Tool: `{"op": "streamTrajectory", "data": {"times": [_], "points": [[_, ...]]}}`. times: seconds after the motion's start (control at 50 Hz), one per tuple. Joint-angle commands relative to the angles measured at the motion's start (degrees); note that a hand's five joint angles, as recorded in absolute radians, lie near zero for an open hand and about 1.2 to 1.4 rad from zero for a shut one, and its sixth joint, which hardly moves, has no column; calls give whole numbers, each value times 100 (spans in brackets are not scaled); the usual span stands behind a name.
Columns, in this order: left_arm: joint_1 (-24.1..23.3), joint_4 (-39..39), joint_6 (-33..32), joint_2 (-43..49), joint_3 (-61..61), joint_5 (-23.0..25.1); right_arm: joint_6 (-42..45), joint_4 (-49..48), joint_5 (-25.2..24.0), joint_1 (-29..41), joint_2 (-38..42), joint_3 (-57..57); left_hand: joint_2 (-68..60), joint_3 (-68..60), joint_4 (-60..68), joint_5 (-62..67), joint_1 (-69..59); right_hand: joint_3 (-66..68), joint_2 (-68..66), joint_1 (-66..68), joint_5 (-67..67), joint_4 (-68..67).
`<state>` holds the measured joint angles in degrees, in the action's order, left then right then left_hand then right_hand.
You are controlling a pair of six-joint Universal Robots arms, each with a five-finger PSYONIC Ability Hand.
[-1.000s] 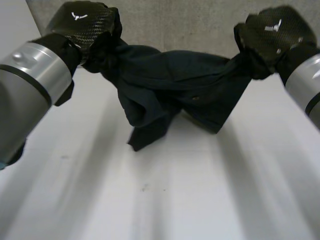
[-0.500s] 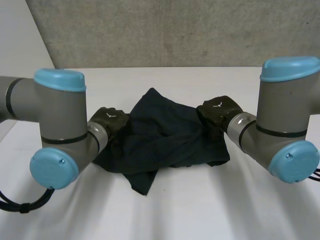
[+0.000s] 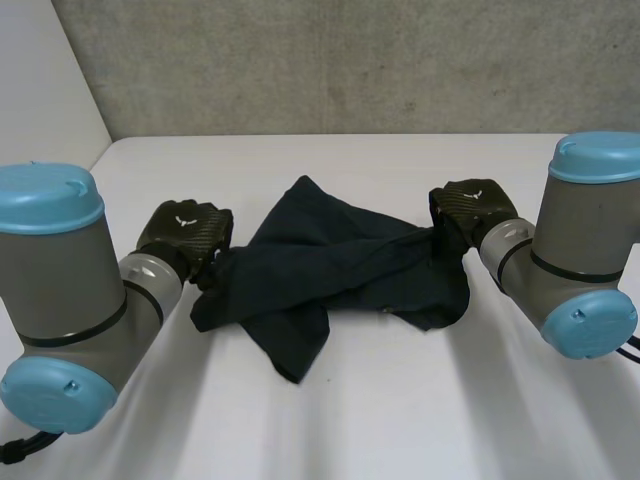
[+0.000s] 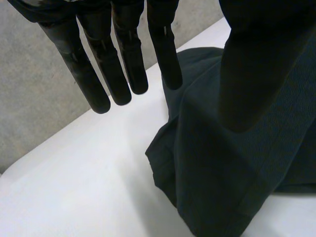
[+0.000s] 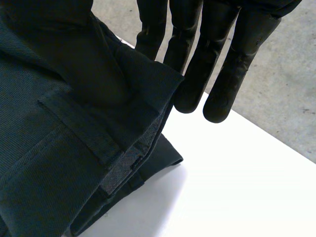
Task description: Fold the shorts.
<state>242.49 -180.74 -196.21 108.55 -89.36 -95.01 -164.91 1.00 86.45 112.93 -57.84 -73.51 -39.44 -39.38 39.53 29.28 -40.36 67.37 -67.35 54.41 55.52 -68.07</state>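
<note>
The dark navy shorts lie crumpled on the middle of the white table, with one leg pointing toward the front edge. My left hand hovers at the shorts' left edge. Its fingers are straight and spread from the thumb, open, above the cloth and holding nothing. My right hand is at the shorts' right end, where the cloth rises taut to it. There the waistband edge is pinched between thumb and fingers.
A grey concrete wall runs behind the table's far edge. Bare white tabletop spreads in front of the shorts and to both sides. Both arms' wrist joints with light-blue caps stand low at the near left and right.
Both hands came down from near the camera and laid the shorts on the table. My left hand then let go and drew left; the right kept its hold and pulled right.
</note>
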Motion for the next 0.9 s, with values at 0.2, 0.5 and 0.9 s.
{"op": "streamTrajectory", "data": {"times": [0.2, 0.5, 0.9], "points": [[88, 1225, -76, -247, 139, 158, 12, -12, 13, 10, 45, 12, -627, -634, 618, 643, -536, 1263, -1265, 2559, 1448, -1193], [167, 1182, -58, 465, 367, 140, 3, -21, -5, 19, 45, -5, 1712, 1705, -1721, -1696, 1803, 1263, -1265, 2559, 1448, -1193], [167, 277, -67, 1106, 341, 97, 3, -30, -23, 63, 62, -14, 990, 983, -999, -974, 1081, 1263, -1265, 2559, 1448, -1193]]}}
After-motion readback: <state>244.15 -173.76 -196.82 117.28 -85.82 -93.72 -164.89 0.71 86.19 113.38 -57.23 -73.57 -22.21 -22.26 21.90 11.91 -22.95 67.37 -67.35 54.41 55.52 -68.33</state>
